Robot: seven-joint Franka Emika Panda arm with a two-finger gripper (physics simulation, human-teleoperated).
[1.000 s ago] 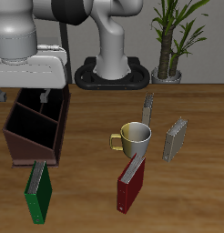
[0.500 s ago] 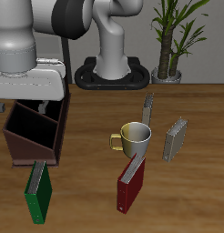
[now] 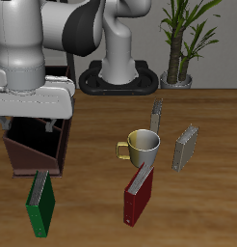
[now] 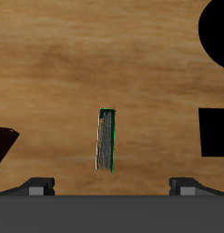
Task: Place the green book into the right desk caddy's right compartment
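Showing the approach step, before any grasp: the white-and-grey robot arm (image 3: 39, 58) hangs over the dark brown-maroon open-topped desk caddy (image 3: 32, 145), hiding much of it. This is the right desk caddy, standing on the wooden table (image 3: 202, 207) toward one side edge. The two-finger gripper (image 4: 111, 186) shows only as two pad tips set wide apart in the wrist view, so it reads as released and empty, with the book seen between them on the wood below

The thin bright-green hardcover book (image 3: 39, 204), the green book, stands on edge near the table's front edge, just in front of the caddy and apart from it; its pale page edge shows in the wrist view (image 4: 106, 141). By judgement, the next move is a descent straddling the thin cover, then closing, lifting and carrying it back over the caddy's right compartment

Count, largest first: one caddy, one potted plant (image 3: 185, 39) at the table's back edge, one dark-red book (image 3: 138, 195), one green book, two grey books (image 3: 185, 148) (image 3: 158, 116), one yellow-handled mug (image 3: 142, 147) between them
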